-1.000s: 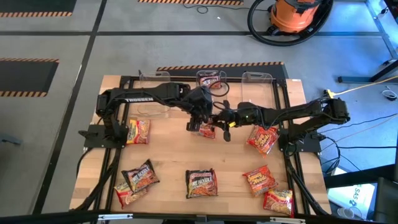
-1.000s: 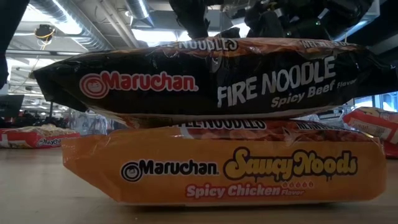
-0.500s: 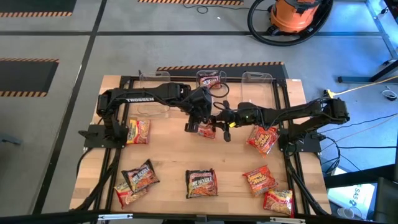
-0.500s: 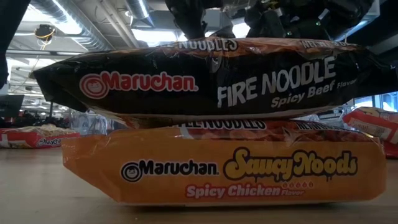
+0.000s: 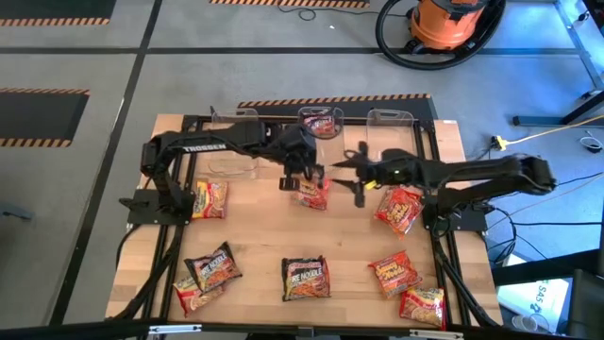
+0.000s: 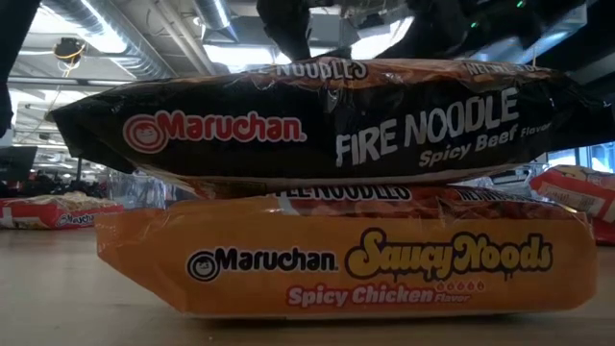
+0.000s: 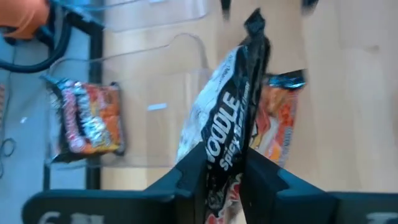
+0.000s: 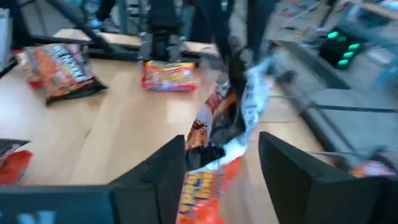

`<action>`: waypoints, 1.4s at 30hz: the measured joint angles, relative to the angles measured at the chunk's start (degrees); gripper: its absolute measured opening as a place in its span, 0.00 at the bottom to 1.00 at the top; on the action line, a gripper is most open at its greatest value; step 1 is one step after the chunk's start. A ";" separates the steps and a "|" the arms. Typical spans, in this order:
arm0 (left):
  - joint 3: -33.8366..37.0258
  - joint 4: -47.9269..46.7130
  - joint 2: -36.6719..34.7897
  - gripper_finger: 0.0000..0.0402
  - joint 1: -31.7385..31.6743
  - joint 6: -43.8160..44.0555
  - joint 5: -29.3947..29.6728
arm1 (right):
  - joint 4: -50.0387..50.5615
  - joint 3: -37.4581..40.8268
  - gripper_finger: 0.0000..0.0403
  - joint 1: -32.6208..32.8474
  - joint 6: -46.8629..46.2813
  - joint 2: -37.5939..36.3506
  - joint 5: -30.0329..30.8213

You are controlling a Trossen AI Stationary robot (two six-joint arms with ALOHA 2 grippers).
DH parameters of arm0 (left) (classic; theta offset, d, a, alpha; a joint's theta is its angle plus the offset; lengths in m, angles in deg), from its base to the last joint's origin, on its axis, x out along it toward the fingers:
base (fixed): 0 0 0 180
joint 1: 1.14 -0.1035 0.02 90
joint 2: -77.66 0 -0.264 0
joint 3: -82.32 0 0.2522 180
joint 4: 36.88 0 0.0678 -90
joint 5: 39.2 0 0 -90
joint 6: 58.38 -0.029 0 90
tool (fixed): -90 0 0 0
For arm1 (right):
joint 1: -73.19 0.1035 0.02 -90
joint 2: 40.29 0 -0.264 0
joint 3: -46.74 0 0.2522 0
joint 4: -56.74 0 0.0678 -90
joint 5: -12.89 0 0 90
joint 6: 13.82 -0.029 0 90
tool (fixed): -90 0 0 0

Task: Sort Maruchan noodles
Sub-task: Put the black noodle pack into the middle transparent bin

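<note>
My left gripper (image 5: 304, 179) hangs over the table's far middle, shut on a black Fire Noodle packet (image 7: 231, 106). An orange-and-dark packet (image 7: 277, 118) shows right behind it; whether that one is held too, I cannot tell. My right gripper (image 5: 351, 181) stands open just right of them, its fingers (image 8: 163, 168) apart on either side of the packets' near end without touching. The middle clear tub (image 5: 321, 121) at the far edge holds one packet (image 7: 87, 118). Close to the low camera a black packet (image 6: 317, 120) lies flat on an orange one (image 6: 346, 255). My left gripper pinches the black packet's flat faces (image 7: 224, 146) between its two fingers, near one end. The fingers slant down from the far left. The packet stands on edge and hangs below them, its crimped end (image 7: 255, 22) pointing away toward the table; whether it touches the wood, I cannot tell.
Several loose packets lie on the wooden table: one at the left (image 5: 209, 198), two near left (image 5: 212, 266), one near middle (image 5: 305, 277), and three on the right (image 5: 399, 208). Two more clear tubs (image 5: 392, 118) stand at the far edge. Black frame rails (image 5: 170, 255) border the table.
My right gripper has drawn back from the packet toward the table's right edge and risen a little, leaving the packet with my left gripper. My left gripper has shifted slightly toward the far edge with the packet.
</note>
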 joint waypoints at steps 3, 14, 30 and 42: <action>0.00 0.33 -0.05 0.12 -1.54 0.41 -0.22 | 5.02 0.00 0.49 0.00 0.24 -4.66 2.51; 0.00 4.82 0.15 0.01 -5.16 1.81 1.09 | 12.19 0.07 0.49 0.01 0.12 -8.01 4.26; -0.13 21.75 9.26 0.02 -11.62 -2.44 10.48 | 6.95 8.54 0.49 0.00 -6.78 -7.96 5.97; -0.13 28.87 19.01 0.02 -16.39 -4.73 9.42 | 2.94 12.86 0.49 0.00 -8.06 -7.94 5.97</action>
